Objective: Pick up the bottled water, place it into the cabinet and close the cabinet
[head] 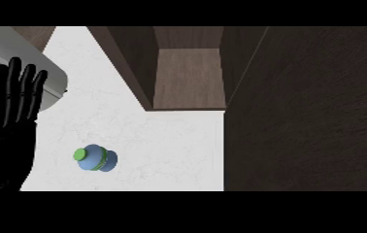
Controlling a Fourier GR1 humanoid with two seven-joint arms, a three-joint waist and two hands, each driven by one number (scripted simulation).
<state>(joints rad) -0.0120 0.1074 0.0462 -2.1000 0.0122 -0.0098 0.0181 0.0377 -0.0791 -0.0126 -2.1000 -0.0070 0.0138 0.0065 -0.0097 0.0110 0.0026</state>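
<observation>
Bottled water (94, 158), blue w/ green cap, stands near counter (165, 144) front-left corner, apart from open cabinet (188, 76) at back edge; left hand (18, 110) at left edge, fingers straight, spread, holding nothing.

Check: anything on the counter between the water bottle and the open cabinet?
Nothing. In the head view, only bare white counter separates the water bottle from the open cabinet.

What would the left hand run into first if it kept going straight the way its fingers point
Probably the grey rounded object at the counter's far left corner: the left hand is open, fingers pointing up the picture, their tips overlapping it. Depth is unclear, so it might pass above. The bottled water lies off that line.
</observation>
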